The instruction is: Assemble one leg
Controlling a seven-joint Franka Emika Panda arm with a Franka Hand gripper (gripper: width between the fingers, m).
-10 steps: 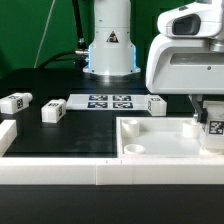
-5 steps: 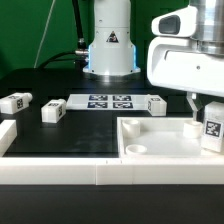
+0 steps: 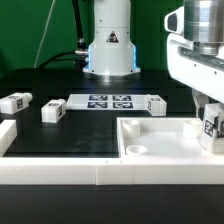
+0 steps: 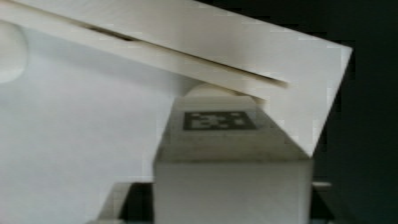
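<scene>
The exterior view shows the hand [image 3: 207, 116] grasping the leg [image 3: 212, 128] upright at the white tray's [image 3: 150, 128] rim, on the exterior view's right and close to the frame edge. Whether leg and tray touch, I cannot tell. Both views show the tag [image 4: 217, 120] beside that rim. Past the tray's other side lies open tabletop [image 3: 90, 135].

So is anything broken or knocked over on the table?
Nothing looks broken or spilled. Three small white plastic tagged blocks lie loose at different angles on the black table, normal for spare legs. The claw grips a fourth leg by the edge of the large white square tray piece.
</scene>
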